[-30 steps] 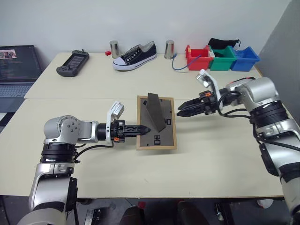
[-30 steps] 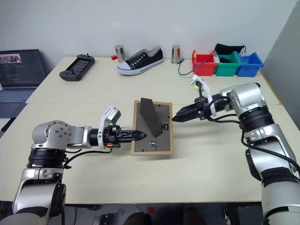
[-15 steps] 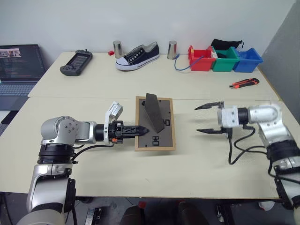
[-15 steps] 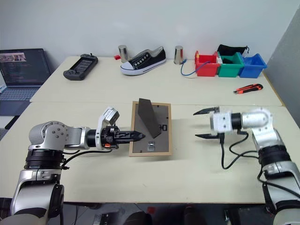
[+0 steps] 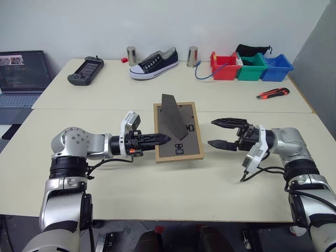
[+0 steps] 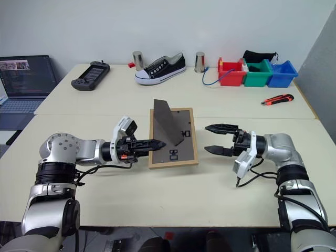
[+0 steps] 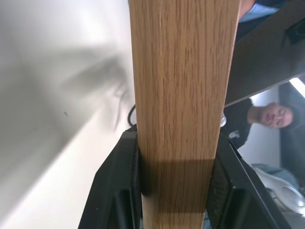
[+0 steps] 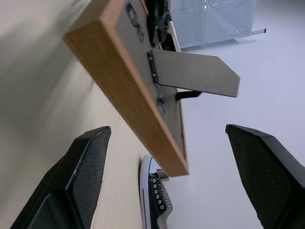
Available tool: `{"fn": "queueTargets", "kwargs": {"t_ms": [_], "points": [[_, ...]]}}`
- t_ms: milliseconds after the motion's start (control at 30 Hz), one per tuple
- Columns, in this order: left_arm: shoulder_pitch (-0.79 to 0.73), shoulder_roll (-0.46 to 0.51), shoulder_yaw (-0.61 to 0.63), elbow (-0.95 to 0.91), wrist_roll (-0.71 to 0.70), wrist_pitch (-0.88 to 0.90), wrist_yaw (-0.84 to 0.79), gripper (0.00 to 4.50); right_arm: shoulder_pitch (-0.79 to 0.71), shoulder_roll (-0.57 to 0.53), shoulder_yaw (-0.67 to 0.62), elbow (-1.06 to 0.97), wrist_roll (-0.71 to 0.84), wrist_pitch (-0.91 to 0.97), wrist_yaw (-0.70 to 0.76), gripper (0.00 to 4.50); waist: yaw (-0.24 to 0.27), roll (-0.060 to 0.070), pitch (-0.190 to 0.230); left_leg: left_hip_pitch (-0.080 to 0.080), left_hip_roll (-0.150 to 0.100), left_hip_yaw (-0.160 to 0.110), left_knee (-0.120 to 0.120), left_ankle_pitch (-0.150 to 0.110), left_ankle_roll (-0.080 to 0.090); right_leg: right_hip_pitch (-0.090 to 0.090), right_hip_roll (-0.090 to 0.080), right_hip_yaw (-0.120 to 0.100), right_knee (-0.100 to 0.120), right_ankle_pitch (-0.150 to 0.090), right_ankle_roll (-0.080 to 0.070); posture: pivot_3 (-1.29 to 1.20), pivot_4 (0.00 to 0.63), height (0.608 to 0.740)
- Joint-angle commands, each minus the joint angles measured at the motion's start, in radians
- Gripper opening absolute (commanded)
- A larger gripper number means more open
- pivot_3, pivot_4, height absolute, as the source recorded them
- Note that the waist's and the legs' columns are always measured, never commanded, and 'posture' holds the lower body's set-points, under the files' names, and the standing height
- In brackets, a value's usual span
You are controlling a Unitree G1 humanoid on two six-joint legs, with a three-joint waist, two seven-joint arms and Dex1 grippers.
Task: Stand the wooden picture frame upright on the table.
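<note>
my left gripper [image 5: 164, 139] is clamped on the frame [image 5: 177, 131], its fingers [image 7: 119, 191] pinching the wood of the near left edge, one on each face. that hold has the frame tipped a little off the tabletop [image 5: 157, 184]: in the right wrist view there is a gap under the edge facing my right gripper, so the frame hangs in my grip rather than lying flat. it sits mid-tabletop between my two hands, dark back upward, picture side down

the stand [image 5: 172, 116] is folded out and sticks up from the back, which i judge is what the frame will lean on once it is raised. gripping the side edge leaves the stand and the bottom edge free

my right gripper [image 5: 220, 133] is wide open and holds nothing, level and pointed at the frame's right edge, close but apart from it. i read that as readiness to steady or take the far side while i swing it upright. the risk, i think, is the frame pivoting in a one-edge pinch
</note>
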Motion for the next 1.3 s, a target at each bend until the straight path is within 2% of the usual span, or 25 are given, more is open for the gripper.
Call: {"fn": "queueTargets", "kwargs": {"t_ms": [33,300,500,633,767,833,867,1067,1300], "points": [[-0.016,0.000,0.032,0.004,-0.140,0.005,0.076,1.28,-0.023,-0.002,0.017,-0.055,-0.165,-0.009,-0.207,4.09,0.000,0.000,0.000,0.000,0.000,0.000,0.000,0.000,0.000,0.000,0.000,0.000,0.000,0.000,0.000,0.00,0.150,0.740],[-0.001,-0.004,0.043,0.005,-0.250,0.005,0.191,1.28,-0.035,-0.027,0.087,-0.193,-0.517,-0.009,-0.657,4.09,-0.003,0.000,0.000,0.001,0.000,0.001,0.000,0.000,0.000,0.000,0.000,0.001,0.000,0.000,0.000,0.00,0.150,0.740],[0.003,-0.016,0.058,0.007,-0.276,0.005,0.238,1.28,-0.068,-0.031,0.107,-0.246,-0.771,-0.007,-0.953,4.09,-0.003,0.000,0.000,0.003,-0.001,0.001,-0.001,0.001,-0.003,0.000,0.000,0.003,0.000,0.000,0.000,0.00,0.150,0.740],[0.004,-0.016,0.058,0.005,-0.283,0.005,0.251,1.28,-0.093,-0.064,0.183,-0.266,-0.914,0.045,-1.156,4.09,-0.003,0.000,0.000,0.003,-0.002,0.001,-0.002,0.002,-0.004,0.000,0.000,0.004,0.000,0.000,0.000,0.00,0.150,0.740],[0.006,-0.023,0.058,0.003,-0.289,0.005,0.263,1.28,-0.143,-0.105,0.307,-0.241,-1.002,0.102,-1.331,3.38,-0.006,0.000,0.000,0.004,-0.003,0.002,-0.002,0.003,-0.005,-0.001,0.000,0.006,0.000,0.000,0.000,0.00,0.150,0.740],[0.007,-0.024,0.057,0.001,-0.292,0.005,0.266,1.28,-0.161,-0.129,0.374,-0.248,-1.050,0.150,-1.435,2.85,-0.006,0.000,0.000,0.005,-0.003,0.002,-0.002,0.003,-0.005,-0.001,0.000,0.006,0.000,0.000,0.000,0.00,0.150,0.740],[0.008,-0.023,0.057,0.001,-0.293,0.005,0.268,1.28,-0.173,-0.137,0.408,-0.243,-1.067,0.167,-1.475,2.79,-0.005,0.000,0.000,0.005,-0.003,0.002,-0.002,0.003,-0.006,-0.001,0.000,0.006,0.001,0.000,0.000,0.00,0.150,0.740],[0.004,-0.022,0.057,0.002,-0.298,0.005,0.277,1.28,-0.230,-0.177,0.579,-0.224,-1.139,0.265,-1.691,1.36,-0.005,0.000,0.000,0.005,-0.003,0.002,-0.003,0.003,-0.006,-0.001,0.000,0.006,0.000,0.000,0.000,0.00,0.150,0.740],[0.000,-0.028,0.062,-0.002,-0.301,0.005,0.287,1.28,-0.296,-0.189,0.716,-0.192,-1.158,0.337,-1.838,1.31,-0.005,0.000,0.000,0.005,-0.004,0.003,-0.003,0.003,-0.006,-0.001,0.000,0.007,0.000,0.000,0.000,0.00,0.150,0.740]]}}
